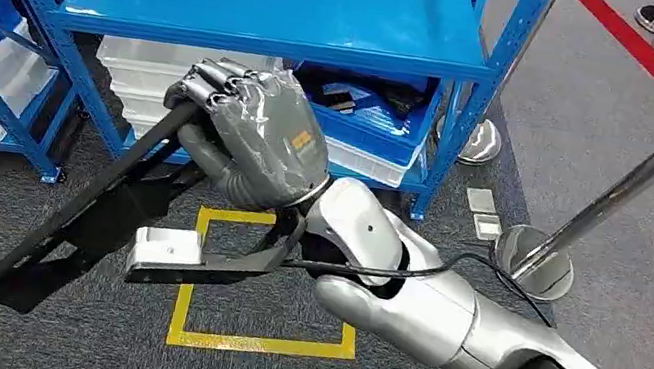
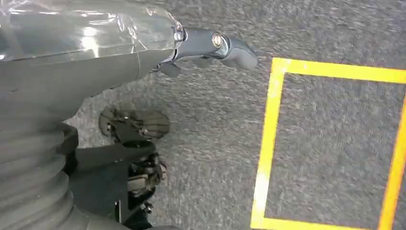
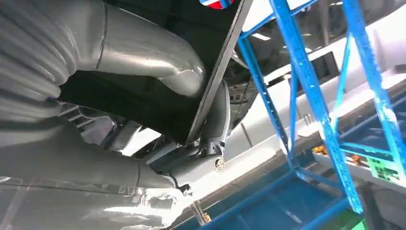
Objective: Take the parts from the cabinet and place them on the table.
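Note:
My right hand [image 1: 255,136] grips the upper end of a long flat black part [image 1: 59,239], which slants down to the lower left over the carpet in front of the blue cabinet [image 1: 284,4]. In the right wrist view the thumb [image 3: 158,62] and a finger [image 3: 218,120] clamp the edge of the black part [image 3: 143,105]. A blue bin [image 1: 379,128] on the cabinet's lower shelf holds more dark parts [image 1: 348,97]. My left hand [image 2: 191,45] hangs over the carpet with its thumb out and nothing in it.
White bins [image 1: 150,72] are stacked on the lower shelf beside the blue bin. A yellow taped square [image 1: 260,340] marks the floor below my arm. A chrome post [image 1: 543,258] with a red belt [image 1: 633,40] stands to the right.

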Controlling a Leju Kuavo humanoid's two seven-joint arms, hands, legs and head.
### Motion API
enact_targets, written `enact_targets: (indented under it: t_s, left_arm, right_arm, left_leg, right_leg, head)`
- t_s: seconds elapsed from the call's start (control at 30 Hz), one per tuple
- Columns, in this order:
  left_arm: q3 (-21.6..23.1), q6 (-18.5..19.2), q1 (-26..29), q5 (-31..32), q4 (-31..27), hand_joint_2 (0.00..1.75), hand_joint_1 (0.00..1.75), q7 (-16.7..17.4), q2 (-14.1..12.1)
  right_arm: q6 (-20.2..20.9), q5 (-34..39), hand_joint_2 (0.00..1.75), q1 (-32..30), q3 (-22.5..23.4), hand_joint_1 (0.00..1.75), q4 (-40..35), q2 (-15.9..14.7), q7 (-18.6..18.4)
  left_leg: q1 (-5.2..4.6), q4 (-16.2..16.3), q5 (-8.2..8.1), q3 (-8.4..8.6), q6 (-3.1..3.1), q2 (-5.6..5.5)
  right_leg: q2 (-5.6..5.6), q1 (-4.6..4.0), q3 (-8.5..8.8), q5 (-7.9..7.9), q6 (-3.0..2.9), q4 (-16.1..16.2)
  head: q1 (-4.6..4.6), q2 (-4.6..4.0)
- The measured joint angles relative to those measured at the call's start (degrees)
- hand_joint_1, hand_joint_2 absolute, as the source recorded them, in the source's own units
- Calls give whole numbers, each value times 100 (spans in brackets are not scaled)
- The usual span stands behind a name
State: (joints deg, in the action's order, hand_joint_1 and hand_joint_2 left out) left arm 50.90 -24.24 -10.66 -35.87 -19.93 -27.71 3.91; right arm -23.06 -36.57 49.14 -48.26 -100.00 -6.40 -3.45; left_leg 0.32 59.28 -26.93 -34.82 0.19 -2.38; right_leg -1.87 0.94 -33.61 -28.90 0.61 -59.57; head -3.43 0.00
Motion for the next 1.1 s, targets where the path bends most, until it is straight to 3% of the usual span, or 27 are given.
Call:
enact_targets:
  t_s: [0.07, 0.1, 0.13, 0.17, 0.23, 0.27, 0.3, 0.33, 0.37, 0.43, 0.47, 0.5, 0.57, 0.6, 0.63, 0.67, 0.7, 0.77, 0.8, 0.83, 0.87, 0.93, 0.97, 1.0, 1.1]
  left_arm:
    - [0, -2, 21, 0, 0, 175, 0, 0, 0]
    - [0, -2, 23, 0, 0, 175, 0, 0, 0]
    - [0, -2, 26, 0, 0, 175, 0, 0, -2]
    - [0, -2, 19, 0, 0, 175, 0, 0, -2]
    - [0, -2, 14, 0, 0, 175, 0, 0, -2]
    - [0, -2, 21, 0, 0, 175, 0, 0, -2]
    - [0, -2, 28, 0, 0, 175, 0, 0, -2]
    - [0, -2, 38, 0, 0, 175, 0, 0, -2]
    - [0, -2, 40, 0, 0, 175, 0, 0, -2]
    - [0, -2, 35, 0, 0, 175, 0, 0, -9]
    - [0, -2, 28, 2, 0, 175, 0, 0, -9]
    - [0, -2, 23, 2, -2, 175, 0, 0, -9]
    - [0, -2, 46, 0, 0, 175, 0, 0, -9]
    - [0, -2, 48, 0, 0, 175, 0, 0, -11]
    - [-2, -2, 49, 0, 0, 175, 0, 0, -11]
    - [-2, -4, 38, 0, 0, 175, 0, 0, -11]
    - [-2, -7, 31, 0, 0, 175, 0, 0, -11]
    - [-2, -9, 42, 2, 0, 175, 0, 0, -11]
    - [-2, -9, 47, 0, 0, 175, 0, 0, -11]
    - [-2, -9, 53, 0, 0, 175, 0, 0, -11]
    - [-2, -9, 53, 2, 0, 175, 0, -2, -11]
    - [-2, -7, 50, 22, -2, 175, 0, -2, -11]
    - [-2, 6, 52, 44, 0, 175, 0, -2, -11]
    - [-2, 9, 42, 48, 0, 175, 0, 0, -11]
    - [-2, 11, 72, 55, 0, 175, 0, 7, -11]
  right_arm:
    - [0, -2, 175, -1, 0, 175, 4, 2, -4]
    - [0, -4, 175, 3, 0, 175, 4, 9, -4]
    - [0, -9, 175, 8, 0, 175, 4, 11, -2]
    - [2, -20, 175, 19, 2, 175, 4, 13, -2]
    - [9, -46, 175, 18, 2, 175, 4, 15, 2]
    - [9, -59, 175, 14, 2, 175, 7, 15, 2]
    - [9, -70, 175, 13, 2, 175, 9, 15, 2]
    - [9, -72, 175, 14, 0, 175, 9, 17, 2]
    - [9, -77, 175, 16, 0, 175, 9, 20, 2]
    - [9, -83, 175, 23, 2, 175, 9, 26, 4]
    - [9, -83, 175, 29, 0, 175, 9, 26, 4]
    - [9, -83, 175, 33, 2, 175, 9, 26, 2]
    - [9, -83, 175, 31, 2, 175, 9, 28, 4]
    - [9, -83, 175, 35, 2, 175, 9, 35, 2]
    - [11, -85, 175, 37, 2, 175, 9, 37, 2]
    - [11, -87, 175, 55, 2, 175, 7, 39, 2]
    - [11, -87, 175, 67, 2, 175, 7, 39, 0]
    - [15, -92, 175, 46, 2, 175, 9, 37, -41]
    - [15, -98, 175, 40, 2, 175, 9, 37, -52]
    - [15, -103, 175, 38, 2, 175, 9, 37, -63]
    - [15, -105, 175, 39, 2, 175, 9, 37, -72]
    - [13, -118, 175, 46, 2, 175, 7, 37, -85]
    - [13, -120, 175, 39, 2, 175, 9, 35, -105]
    - [13, -122, 175, 41, 2, 175, 4, 35, -112]
    - [18, -142, 175, 11, 2, 175, 7, 15, -142]
  left_leg:
    - [25, -37, 38, -19, -68, -30]
    - [19, -30, 35, -21, -102, -64]
    - [28, 54, -53, -26, -132, -22]
    - [14, 306, -243, -140, -169, 73]
    - [42, 1183, -678, -531, -224, 148]
    - [45, 1557, -811, -701, -238, 160]
    - [45, 1712, -810, -770, -243, 170]
    - [45, 1579, -679, -694, -235, 182]
    - [44, 1204, -453, -494, -217, 195]
    - [26, 167, 25, 33, -158, 328]
    - [-18, -14, -59, 122, -128, 517]
    - [-59, -85, -31, 94, -90, 476]
    - [-67, -50, -30, 54, -62, 398]
    - [-55, -85, -10, 59, -18, 361]
    - [8, -149, 29, 95, 36, 338]
    - [8, -159, 46, 89, 71, 298]
    - [13, -158, 54, 80, 96, 269]
    - [4, -153, 54, 73, 108, 183]
    - [3, -142, 54, 67, 108, 134]
    - [4, -133, 54, 68, 108, 77]
    - [8, -120, 51, 69, 104, 22]
    - [19, -69, 24, 67, 67, -98]
    - [32, -47, 8, 21, 39, -134]
    - [-3, 33, 13, -40, 6, -189]
    - [55, -26, 66, -77, -112, -307]
  right_leg:
    - [29, -46, -26, 11, -42, -9]
    - [70, -24, -16, 43, -93, 43]
    - [142, 5, 7, 65, -128, 76]
    - [165, 11, 10, 75, -152, 89]
    - [256, -3, 3, 68, -174, 85]
    - [301, -10, -2, 65, -178, 80]
    - [339, -12, -6, 62, -182, 75]
    - [378, -12, -3, 58, -184, 72]
    - [415, -13, 5, 51, -177, 68]
    - [480, -14, 43, 24, -151, 62]
    - [513, -45, 43, 13, -129, 65]
    - [532, -52, 26, 14, -107, 55]
    - [618, -52, 35, 21, -65, 72]
    - [653, -65, 57, 20, -32, 83]
    - [551, -39, 47, -72, 11, 30]
    - [368, -38, -24, -211, 16, -145]
    - [259, -34, -219, -466, 17, -580]
    - [213, -34, -632, -824, 37, -1470]
    - [212, -33, -765, -844, 44, -1729]
    - [212, -32, -749, -709, 44, -1662]
    - [209, -25, -613, -484, 37, -1357]
    - [92, 2, -143, 65, 22, -314]
    - [-159, 36, -45, 0, 9, -104]
    - [-216, 37, -52, 11, 9, 11]
    - [-104, -15, -67, 25, -79, -24]
  head:
    - [13, 0]
    - [6, 0]
    - [11, 0]
    - [81, 0]
    - [103, 0]
    - [107, 0]
    - [107, 0]
    - [107, 0]
    - [109, 0]
    - [111, 0]
    - [109, 0]
    - [116, 0]
    - [107, 0]
    - [111, 0]
    - [107, 0]
    - [101, 0]
    - [68, 0]
    - [37, 0]
    - [33, 0]
    - [31, 0]
    - [26, 0]
    - [13, 0]
    - [6, 0]
    - [20, 0]
    - [17, 0]
